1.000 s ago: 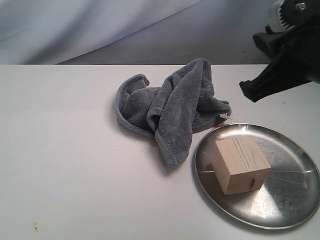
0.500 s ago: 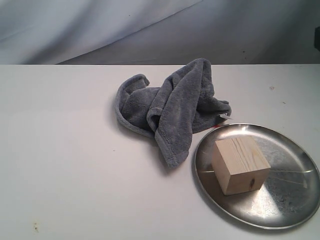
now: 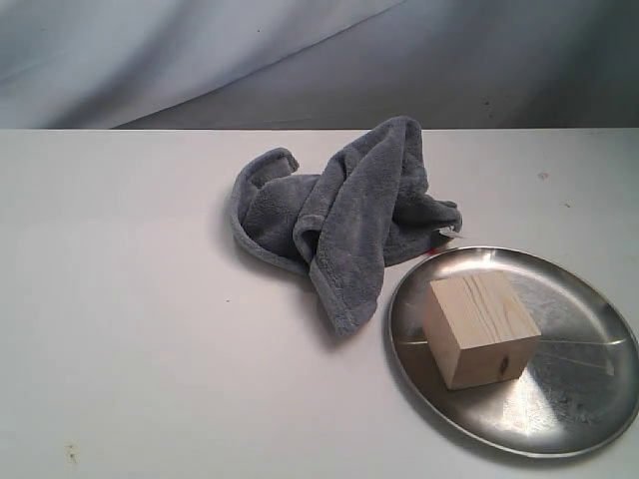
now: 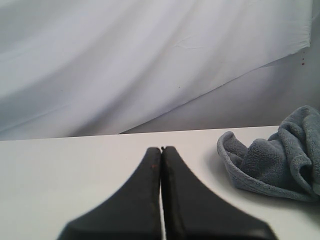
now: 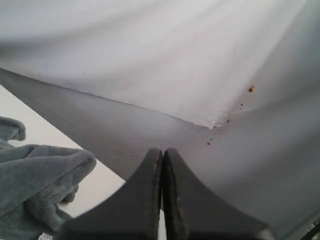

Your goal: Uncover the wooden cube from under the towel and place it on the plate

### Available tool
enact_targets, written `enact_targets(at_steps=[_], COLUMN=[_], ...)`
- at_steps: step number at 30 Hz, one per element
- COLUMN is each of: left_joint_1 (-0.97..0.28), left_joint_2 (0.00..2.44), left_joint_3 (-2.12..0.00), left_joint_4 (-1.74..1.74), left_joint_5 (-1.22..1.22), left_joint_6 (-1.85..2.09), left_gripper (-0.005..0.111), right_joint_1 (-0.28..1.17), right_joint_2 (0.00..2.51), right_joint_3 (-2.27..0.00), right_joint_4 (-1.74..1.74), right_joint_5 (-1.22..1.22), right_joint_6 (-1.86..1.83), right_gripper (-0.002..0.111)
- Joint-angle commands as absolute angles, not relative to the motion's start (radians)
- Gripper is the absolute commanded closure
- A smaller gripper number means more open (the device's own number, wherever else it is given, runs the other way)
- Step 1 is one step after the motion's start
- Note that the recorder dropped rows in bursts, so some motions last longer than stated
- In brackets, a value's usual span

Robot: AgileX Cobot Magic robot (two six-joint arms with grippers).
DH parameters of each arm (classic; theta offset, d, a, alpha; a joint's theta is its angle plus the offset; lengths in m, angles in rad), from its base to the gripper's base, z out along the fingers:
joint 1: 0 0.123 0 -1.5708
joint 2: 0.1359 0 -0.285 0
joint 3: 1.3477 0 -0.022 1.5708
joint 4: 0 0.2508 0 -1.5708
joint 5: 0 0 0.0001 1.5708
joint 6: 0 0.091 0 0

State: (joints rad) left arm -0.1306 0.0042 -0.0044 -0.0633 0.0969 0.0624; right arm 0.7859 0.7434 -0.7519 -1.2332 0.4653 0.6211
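Observation:
The pale wooden cube (image 3: 481,328) rests uncovered on the shiny silver plate (image 3: 579,399) at the front right of the exterior view. Beside the plate's far-left rim lies the crumpled blue-grey towel (image 3: 339,215), its small tag just at the plate's edge. Neither arm shows in the exterior view. My left gripper (image 4: 161,150) is shut with nothing between its fingers, and the towel (image 4: 272,160) lies off to one side of it. My right gripper (image 5: 162,151) is also shut and empty, raised toward the backdrop, with the towel (image 5: 35,190) beside it.
A white table (image 3: 130,299) carries everything. A grey-white cloth backdrop (image 3: 300,60) hangs behind the table's far edge.
The right arm, seen at the upper right one second ago, has drawn out of the exterior view. Cube, plate and towel have not moved.

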Motion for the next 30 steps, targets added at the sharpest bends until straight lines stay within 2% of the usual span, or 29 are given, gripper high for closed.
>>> enact_targets(at_steps=[1, 5, 10, 14, 24, 30], left_joint_1=[-0.128, -0.128, -0.128, -0.128, -0.128, -0.128], left_joint_2=[0.0, 0.0, 0.0, 0.0, 0.0, 0.0], left_joint_3=[0.0, 0.0, 0.0, 0.0, 0.0, 0.0], left_joint_4=[-0.066, -0.066, -0.066, -0.066, -0.066, -0.066], left_joint_5=[0.086, 0.086, 0.086, 0.086, 0.086, 0.086], left_joint_6=[0.06, 0.06, 0.06, 0.06, 0.06, 0.06], left_gripper=[0.107, 0.107, 0.107, 0.107, 0.107, 0.107], right_joint_1=[0.778, 0.778, 0.773, 0.706, 0.541, 0.356], right_joint_2=[0.685, 0.654, 0.656, 0.656, 0.656, 0.656], right_joint_3=[-0.758, -0.758, -0.758, -0.703, -0.625, -0.622], right_joint_4=[-0.922, -0.674, -0.425, -0.098, 0.01, 0.039], right_joint_5=[0.426, 0.322, 0.189, 0.0, -0.183, -0.215], right_joint_6=[0.279, -0.052, -0.246, -0.364, -0.362, -0.366], right_gripper=[0.108, 0.108, 0.108, 0.108, 0.108, 0.108])
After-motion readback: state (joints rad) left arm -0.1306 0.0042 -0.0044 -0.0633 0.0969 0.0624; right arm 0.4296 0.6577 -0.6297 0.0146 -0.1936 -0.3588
